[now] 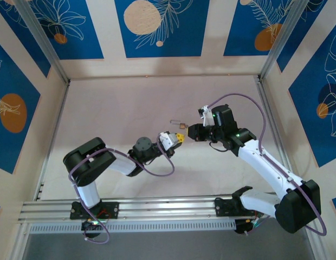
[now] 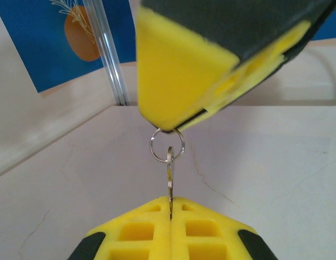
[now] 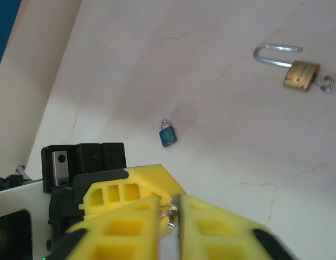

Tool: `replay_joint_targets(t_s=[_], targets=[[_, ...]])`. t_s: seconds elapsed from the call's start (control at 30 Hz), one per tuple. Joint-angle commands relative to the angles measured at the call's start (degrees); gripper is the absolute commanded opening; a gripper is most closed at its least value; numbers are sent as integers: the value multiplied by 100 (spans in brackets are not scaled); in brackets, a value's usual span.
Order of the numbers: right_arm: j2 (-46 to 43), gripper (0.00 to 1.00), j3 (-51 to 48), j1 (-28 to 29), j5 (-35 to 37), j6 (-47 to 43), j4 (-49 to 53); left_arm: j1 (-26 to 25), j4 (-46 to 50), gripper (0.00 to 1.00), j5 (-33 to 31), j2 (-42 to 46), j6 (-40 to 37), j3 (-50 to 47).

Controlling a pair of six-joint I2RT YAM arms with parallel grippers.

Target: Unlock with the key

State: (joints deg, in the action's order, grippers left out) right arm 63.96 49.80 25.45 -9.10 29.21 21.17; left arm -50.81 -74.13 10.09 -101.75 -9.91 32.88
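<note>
Meeting above the table (image 1: 130, 103), the arms seem to pass the key between them. Beyond them the brass padlock (image 3: 301, 75) lies free, waiting. The left gripper (image 2: 170, 216) is clenched on the key (image 2: 169, 181). The right gripper (image 3: 169, 216) has its fingers slightly apart around the ring (image 2: 167, 145), and I cannot tell whether they grip it.

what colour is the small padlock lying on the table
The small padlock is blue; clearest in the right wrist view.
</note>
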Motion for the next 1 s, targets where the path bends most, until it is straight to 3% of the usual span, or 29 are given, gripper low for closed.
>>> replay_joint_targets(t_s=[0.0,0.17,0.43,0.53,0.63,0.77,0.97], targets=[[-123,33,42,-189,-35,156,-17,-71,546,0,-31,210,-619,260],[-356,47,-215,-897,-583,432,-255,-81,2010,0,-257,544,-2551,813],[-19,57,-1104,-2354,-3125,1464,-1950,-158,3720,0,-1007,474,-5961,1641],[214,59,-1419,-2589,-3535,1891,-2701,-188,3160,0,-1527,145,-6776,1641],[334,60,-1558,-2607,-3650,2101,-3155,-280,2579,0,-1972,-84,-7083,1697],[416,66,-1686,-2518,-3590,2139,-3470,-382,1914,0,-2154,-398,-7709,1732],[725,74,-1848,-2565,-3710,2375,-4056,-511,-104,0,-2066,-1148,-8624,1744]])
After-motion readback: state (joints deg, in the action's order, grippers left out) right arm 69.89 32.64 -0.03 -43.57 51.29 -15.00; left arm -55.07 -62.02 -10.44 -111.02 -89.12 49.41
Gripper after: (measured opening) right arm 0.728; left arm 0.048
